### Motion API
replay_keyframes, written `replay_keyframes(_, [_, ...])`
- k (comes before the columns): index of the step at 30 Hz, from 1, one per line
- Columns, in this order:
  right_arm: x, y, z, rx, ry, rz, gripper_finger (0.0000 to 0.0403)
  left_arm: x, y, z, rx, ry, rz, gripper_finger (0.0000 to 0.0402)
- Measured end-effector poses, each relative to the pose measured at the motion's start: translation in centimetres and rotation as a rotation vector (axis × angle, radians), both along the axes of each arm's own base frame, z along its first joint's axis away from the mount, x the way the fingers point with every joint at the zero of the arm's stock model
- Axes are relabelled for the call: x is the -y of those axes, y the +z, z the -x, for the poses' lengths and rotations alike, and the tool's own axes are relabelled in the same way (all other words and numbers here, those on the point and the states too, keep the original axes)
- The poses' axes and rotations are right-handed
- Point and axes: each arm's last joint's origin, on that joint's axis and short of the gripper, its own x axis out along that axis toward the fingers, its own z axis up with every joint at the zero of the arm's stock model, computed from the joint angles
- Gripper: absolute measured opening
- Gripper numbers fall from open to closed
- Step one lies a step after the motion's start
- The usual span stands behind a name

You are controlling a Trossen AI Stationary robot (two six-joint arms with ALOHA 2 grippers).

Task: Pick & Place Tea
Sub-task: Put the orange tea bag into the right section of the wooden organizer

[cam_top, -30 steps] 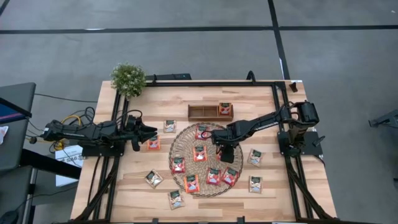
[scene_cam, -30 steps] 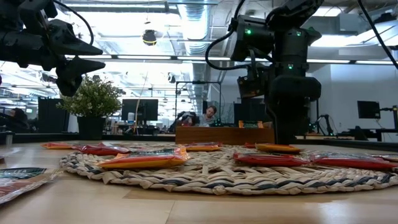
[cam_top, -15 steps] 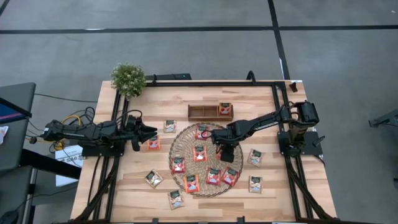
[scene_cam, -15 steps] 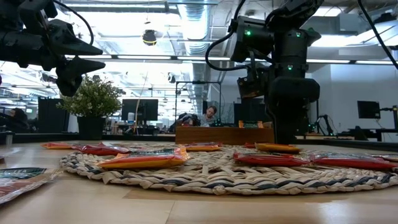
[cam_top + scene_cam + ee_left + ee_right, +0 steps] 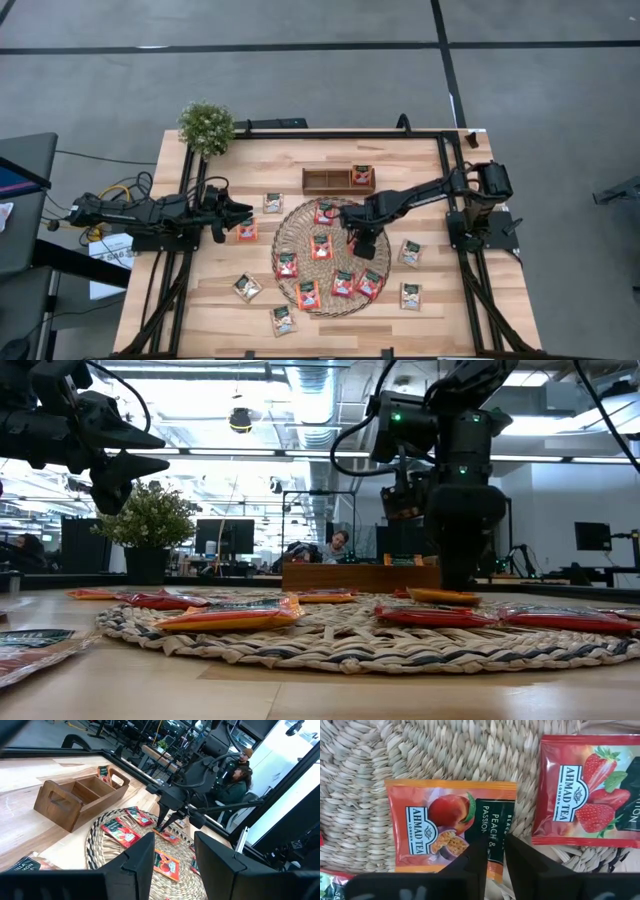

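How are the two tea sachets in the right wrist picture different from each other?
The peach sachet is orange and shows a peach; the strawberry sachet is red and shows strawberries. The right pincer has its fingers at the peach sachet's edge; the strawberry sachet lies apart from them. Both lie flat on the woven mat and carry the same brand mark.

Bright even overhead light; ceiling glare in low view; soft shadows; wrist views' near fingers blurred
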Motion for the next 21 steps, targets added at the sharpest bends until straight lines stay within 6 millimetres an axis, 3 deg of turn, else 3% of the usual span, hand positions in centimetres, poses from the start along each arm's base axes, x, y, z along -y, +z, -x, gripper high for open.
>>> replay_keyframes(7, [0.4, 0.2, -0.1, -0.002, -0.006, -0.002, 0.0005, 0.0, 0.0, 0.0, 0.000, 0.000, 0.000, 0.0131])
replay_keyframes(21, [0.5, 2.8, -1.1, -0.041, 0.020, 0.013, 0.0001, 0.0, 0.0, 0.0, -0.003, 0.000, -0.022, 0.0131])
